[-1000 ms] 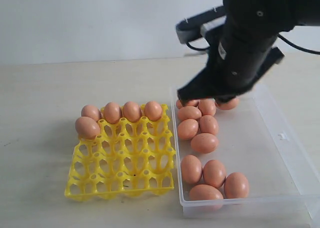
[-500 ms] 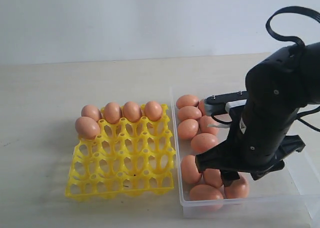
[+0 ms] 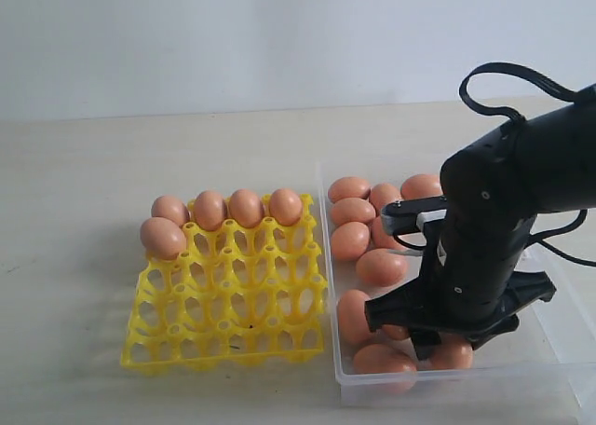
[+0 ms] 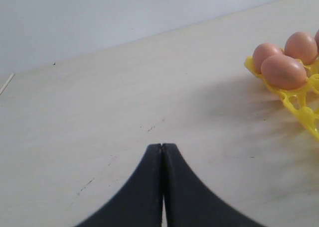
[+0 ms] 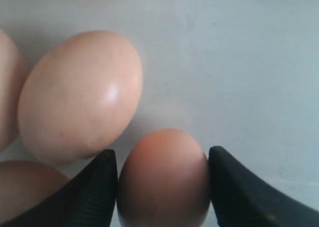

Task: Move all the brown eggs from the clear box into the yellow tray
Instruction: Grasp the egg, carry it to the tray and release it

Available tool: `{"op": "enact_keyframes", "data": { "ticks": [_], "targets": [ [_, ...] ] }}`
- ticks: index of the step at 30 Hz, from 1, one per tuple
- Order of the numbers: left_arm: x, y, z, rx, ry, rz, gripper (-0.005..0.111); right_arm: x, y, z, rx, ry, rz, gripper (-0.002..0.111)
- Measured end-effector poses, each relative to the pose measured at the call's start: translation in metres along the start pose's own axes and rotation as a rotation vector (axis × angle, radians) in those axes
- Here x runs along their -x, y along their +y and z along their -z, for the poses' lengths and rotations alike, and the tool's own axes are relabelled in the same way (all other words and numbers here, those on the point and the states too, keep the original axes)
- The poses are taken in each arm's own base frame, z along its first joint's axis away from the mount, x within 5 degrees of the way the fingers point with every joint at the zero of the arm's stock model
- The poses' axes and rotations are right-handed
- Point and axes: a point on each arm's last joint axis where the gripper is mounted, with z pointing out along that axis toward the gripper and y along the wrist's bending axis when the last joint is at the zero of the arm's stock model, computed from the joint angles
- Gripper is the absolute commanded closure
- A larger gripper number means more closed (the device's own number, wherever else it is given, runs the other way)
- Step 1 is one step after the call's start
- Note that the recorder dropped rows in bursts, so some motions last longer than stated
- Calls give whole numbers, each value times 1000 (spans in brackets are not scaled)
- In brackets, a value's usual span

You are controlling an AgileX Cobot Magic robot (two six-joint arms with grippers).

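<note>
The left gripper (image 4: 162,150) is closed, its two black fingers pressed flat together with nothing between them, above the bare pale table (image 3: 74,164). It is outside the exterior view.

At 8 o'clock in the exterior view lies the yellow tray (image 3: 223,304), a bright square grid of open cups and pointed posts. Five brown eggs (image 3: 245,207) sit in it: four in a row along its 12 o'clock edge; a fifth at its 10 o'clock corner, just in front of the leftmost; all smooth, orange-brown ovals standing in their cups.

Just beside the tray, at 4 o'clock in the scene, is the clear box (image 3: 466,380), see-through with low walls. More eggs (image 3: 382,267) lie on their sides along its 9 o'clock wall; some touch one another; a few are partly hidden.

The black right arm (image 3: 484,248) reaches down into the box toward its 6 o'clock end. In the wrist view, the right gripper (image 5: 160,157) stands with a finger pad against each side of one brown egg (image 5: 162,182), clamped on it; this egg looks darker than the paler, glossy neighbour (image 5: 79,97) lying just beside it on the box floor.
</note>
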Motion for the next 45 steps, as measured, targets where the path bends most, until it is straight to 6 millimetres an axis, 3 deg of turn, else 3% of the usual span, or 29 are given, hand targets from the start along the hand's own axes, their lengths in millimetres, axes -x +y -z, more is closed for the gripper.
{"op": "enact_keyframes", "data": {
  "ticks": [4, 8, 12, 15, 19, 24, 28, 35, 45],
  "targets": [
    [0, 0, 0, 0, 0, 0, 107, 1, 0, -1, 6, -10, -2, 108],
    [0, 0, 0, 0, 0, 0, 107, 3, 0, 3, 5, -36, 11, 108],
    [0, 0, 0, 0, 0, 0, 107, 9, 0, 27, 65, -185, 22, 108],
    [0, 0, 0, 0, 0, 0, 107, 21, 8, 55, 185, -435, 68, 108],
    [0, 0, 0, 0, 0, 0, 107, 34, 34, 87, 357, -793, 184, 108],
    [0, 0, 0, 0, 0, 0, 107, 46, 59, 96, 509, -1071, 241, 108],
    [0, 0, 0, 0, 0, 0, 107, 55, 78, 77, 591, -1151, 302, 108],
    [0, 0, 0, 0, 0, 0, 107, 77, 110, 39, 710, -1076, 390, 108],
    [0, 0, 0, 0, 0, 0, 107, 90, 129, 7, 777, -968, 359, 106]
  ]
}}
